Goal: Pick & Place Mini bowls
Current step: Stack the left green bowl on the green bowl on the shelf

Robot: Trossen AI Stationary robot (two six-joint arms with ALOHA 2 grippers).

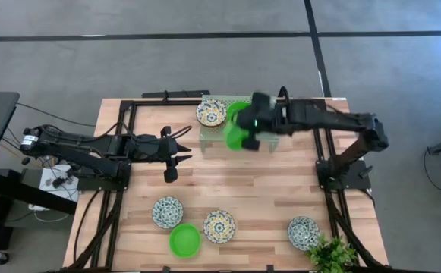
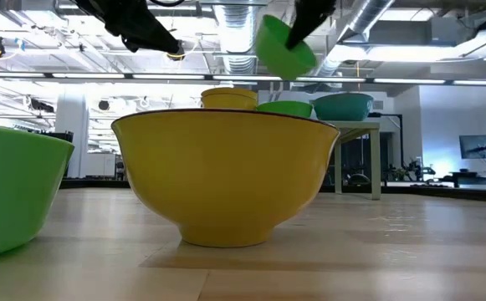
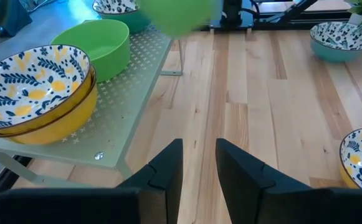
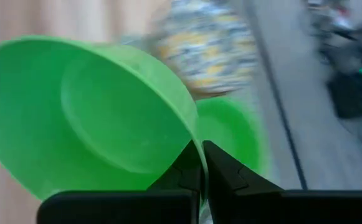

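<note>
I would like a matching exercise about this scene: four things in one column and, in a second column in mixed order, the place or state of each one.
Things
1. green bowl in the right gripper
2. left gripper
3. leafy plant
4. green bowl beside two patterned bowls

Places or states
A. stands at the table's near right corner
B. rests on the wooden table near the front edge
C. held by its rim, tilted, in the air by the pale green rack
D. empty, fingers apart, over the bare wood

Pairs: 1-C, 2-D, 3-A, 4-B
</note>
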